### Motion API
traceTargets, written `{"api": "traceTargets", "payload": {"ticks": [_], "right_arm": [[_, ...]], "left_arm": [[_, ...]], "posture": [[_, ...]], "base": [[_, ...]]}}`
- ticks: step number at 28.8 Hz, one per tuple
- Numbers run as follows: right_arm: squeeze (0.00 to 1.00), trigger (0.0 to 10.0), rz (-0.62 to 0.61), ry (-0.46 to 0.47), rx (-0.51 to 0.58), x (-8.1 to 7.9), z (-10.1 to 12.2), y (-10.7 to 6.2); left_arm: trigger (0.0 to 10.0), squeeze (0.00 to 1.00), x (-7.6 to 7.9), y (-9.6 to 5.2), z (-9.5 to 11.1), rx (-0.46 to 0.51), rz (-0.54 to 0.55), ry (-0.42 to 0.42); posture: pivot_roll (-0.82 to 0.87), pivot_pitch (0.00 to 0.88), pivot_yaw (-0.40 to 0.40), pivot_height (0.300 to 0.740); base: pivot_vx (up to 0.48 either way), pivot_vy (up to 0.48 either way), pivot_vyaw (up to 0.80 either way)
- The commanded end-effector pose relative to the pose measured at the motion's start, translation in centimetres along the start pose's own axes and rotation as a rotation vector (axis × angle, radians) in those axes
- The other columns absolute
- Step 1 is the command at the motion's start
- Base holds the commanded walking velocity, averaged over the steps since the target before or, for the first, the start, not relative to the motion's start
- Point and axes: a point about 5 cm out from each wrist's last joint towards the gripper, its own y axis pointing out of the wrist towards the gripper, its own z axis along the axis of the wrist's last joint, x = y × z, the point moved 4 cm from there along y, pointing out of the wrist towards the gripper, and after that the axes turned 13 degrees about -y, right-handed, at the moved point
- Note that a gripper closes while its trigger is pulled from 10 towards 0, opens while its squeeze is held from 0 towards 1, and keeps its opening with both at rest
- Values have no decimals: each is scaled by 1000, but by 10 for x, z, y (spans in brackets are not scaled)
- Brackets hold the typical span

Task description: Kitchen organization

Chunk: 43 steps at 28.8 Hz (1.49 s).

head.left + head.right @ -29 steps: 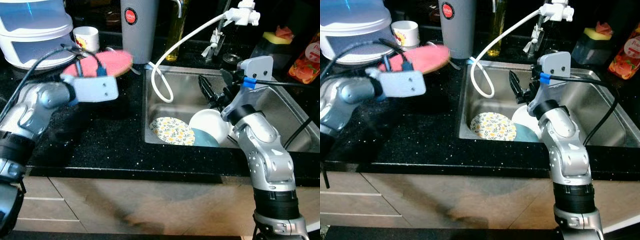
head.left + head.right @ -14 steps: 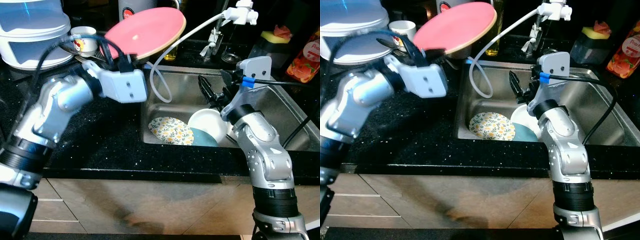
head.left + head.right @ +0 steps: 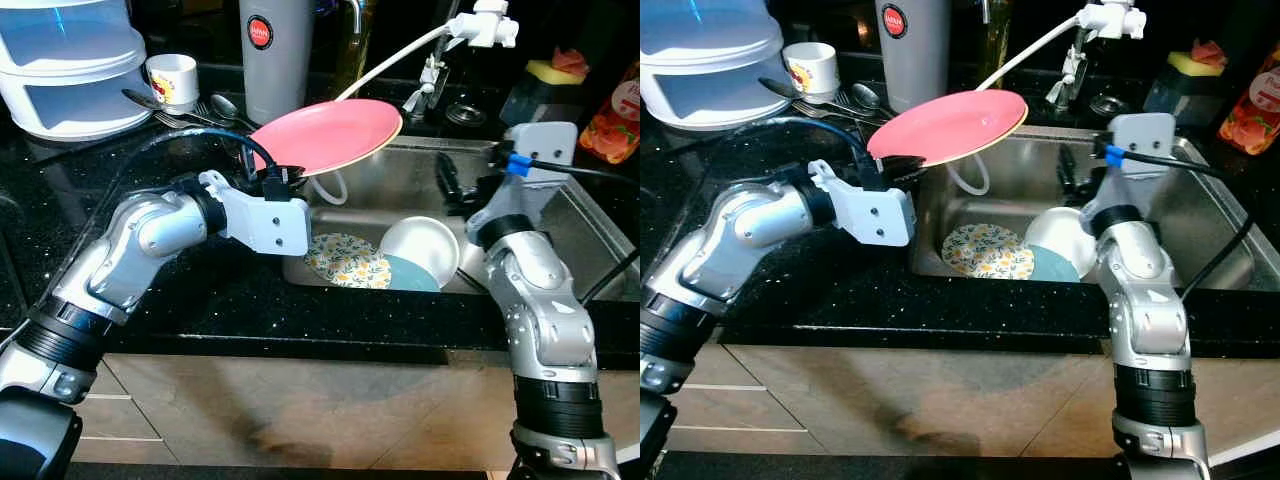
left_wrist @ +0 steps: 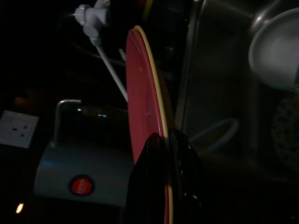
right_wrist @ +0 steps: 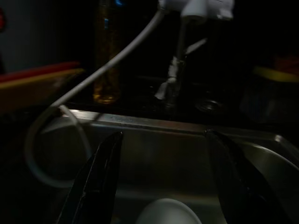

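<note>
Pink and rimmed in cream, the plate [image 3: 328, 134] sits at upper centre of the left eye frame, pinched at its near edge by the left end effector [image 3: 282, 177], whose fingers are clamped on the rim and hold it tilted over the left side of the sink [image 3: 575, 225]. Below it in the basin lie a floral plate [image 3: 347, 260], a teal dish [image 3: 410, 275] and a white bowl [image 3: 420, 246], the bowl leaning on the teal dish. The right end effector [image 5: 163, 186] hovers above the bowl at right of centre, its fingers spread wide and holding nothing. A white hose [image 3: 390, 62] curves from the tap at upper right, passing behind the pink plate. Risk, as I judge it: an edge pinch on a tilted plate is weak, so a quick swing could let it slip and crack against the dishes below. The plate's far rim is also close to the hose and could snag it. The black bench [image 3: 190, 290] edge lies just beside the left wrist.
</note>
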Motion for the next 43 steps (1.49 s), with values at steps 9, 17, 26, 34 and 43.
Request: {"api": "traceTargets", "payload": {"ticks": [9,17,26,34,43], "right_arm": [[0,10000,-99,18,11,18,-2,-1],[0,10000,-61,19,20,12,1,3],[0,10000,-52,25,11,13,-4,7],[0,10000,-67,63,15,6,-7,7],[0,10000,-87,83,20,10,-10,5]], "left_arm": [[10000,0,-11,-16,-23,-152,-31,63],[10000,0,-23,-67,-81,-509,33,2],[10000,0,8,-92,-78,-562,-122,-62],[10000,682,-30,-82,-67,-472,101,-208],[10000,0,-20,-82,-11,-114,78,-871]], "posture": [[115,62,22,740],[114,64,-30,740],[173,83,-30,740],[197,67,-1,740],[202,62,9,740]], "base": [[0,0,0],[0,0,0],[0,0,0],[0,0,0],[0,0,0]]}}
